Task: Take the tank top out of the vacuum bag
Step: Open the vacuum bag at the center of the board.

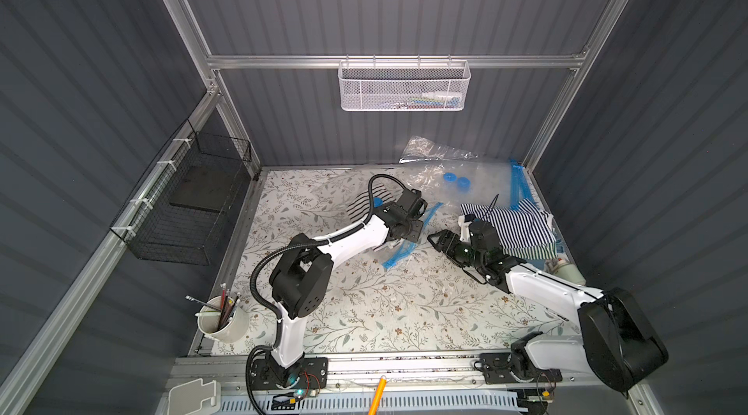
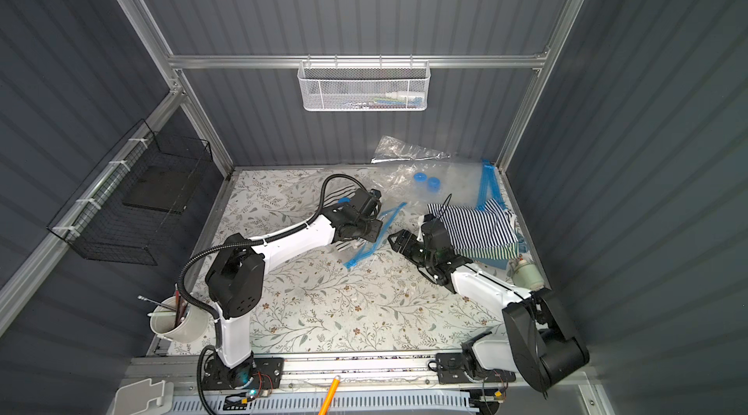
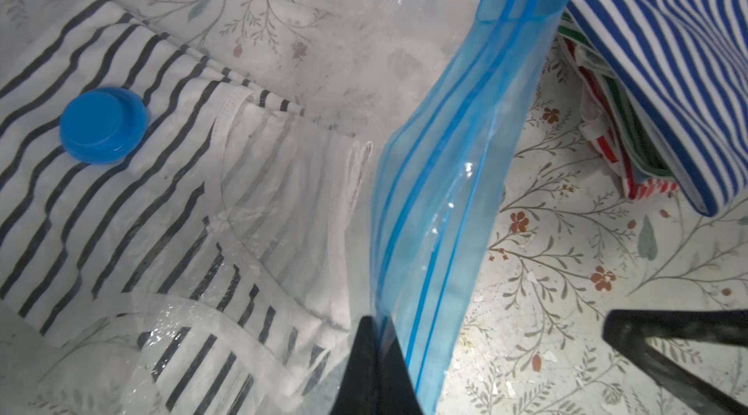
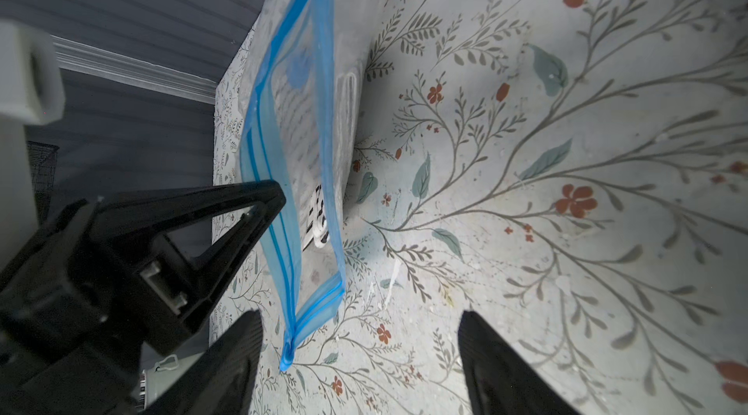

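The white tank top (image 3: 162,190) with black stripes lies inside the clear vacuum bag, under its blue valve cap (image 3: 103,125). In both top views the left arm hides most of the tank top (image 1: 364,202) (image 2: 340,192). My left gripper (image 3: 380,324) (image 1: 415,233) is shut on the bag's blue zip edge (image 3: 445,190) (image 1: 398,257) and holds that edge up off the table. My right gripper (image 4: 360,336) (image 1: 435,241) stands open just to the right of the bag. The bag's blue corner (image 4: 287,356) hangs near one of its fingers, and the tank top (image 4: 315,214) shows through the bag's mouth.
A stack of folded striped clothes (image 1: 514,226) lies behind the right gripper. Other clear vacuum bags (image 1: 457,182) are piled at the back right. A white bottle (image 1: 566,271) stands at the right edge and a cup of pencils (image 1: 222,322) at the front left.
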Available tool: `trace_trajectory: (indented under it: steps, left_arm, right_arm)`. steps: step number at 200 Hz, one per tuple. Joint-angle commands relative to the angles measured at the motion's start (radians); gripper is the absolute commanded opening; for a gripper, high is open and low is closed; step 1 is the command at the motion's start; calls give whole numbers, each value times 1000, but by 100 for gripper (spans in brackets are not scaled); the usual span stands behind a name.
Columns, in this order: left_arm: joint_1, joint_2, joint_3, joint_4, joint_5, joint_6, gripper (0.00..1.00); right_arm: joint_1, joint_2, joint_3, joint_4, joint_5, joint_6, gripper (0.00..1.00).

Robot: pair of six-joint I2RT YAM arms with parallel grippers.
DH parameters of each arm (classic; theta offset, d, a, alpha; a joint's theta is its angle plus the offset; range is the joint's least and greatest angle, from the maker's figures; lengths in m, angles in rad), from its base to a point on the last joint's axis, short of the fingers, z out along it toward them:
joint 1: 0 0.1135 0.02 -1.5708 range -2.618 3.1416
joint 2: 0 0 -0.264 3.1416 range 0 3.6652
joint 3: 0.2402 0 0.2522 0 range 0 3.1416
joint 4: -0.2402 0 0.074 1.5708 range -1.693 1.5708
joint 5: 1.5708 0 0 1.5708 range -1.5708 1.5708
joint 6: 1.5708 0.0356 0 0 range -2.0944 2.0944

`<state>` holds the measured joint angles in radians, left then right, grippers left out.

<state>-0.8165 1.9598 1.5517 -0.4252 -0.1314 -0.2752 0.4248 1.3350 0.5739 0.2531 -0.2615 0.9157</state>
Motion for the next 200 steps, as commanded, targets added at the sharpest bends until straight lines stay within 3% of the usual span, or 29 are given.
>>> trace_trajectory:
  steps: [1,58,101,126,184,200]
  left_arm:
    - [-5,-3,18,12,55,-37,0]
    - [-6,-54,-17,32,77,-50,0]
    - [-9,-73,-14,27,56,-36,0]
    - [-8,-84,5,3,13,-17,0]
    - [-4,-134,38,-121,-290,51,0]
    - [-3,-163,29,-110,-319,75,0]
  right_arm:
    - [6,41,31,36,13,-2,78]
    - [21,168,110,79,34,-30,69]
    - [25,277,164,83,61,-26,38]
    - [22,294,156,49,116,-27,0]
    - [16,220,70,-53,209,-45,0]
    - [17,208,60,-83,206,-51,0]
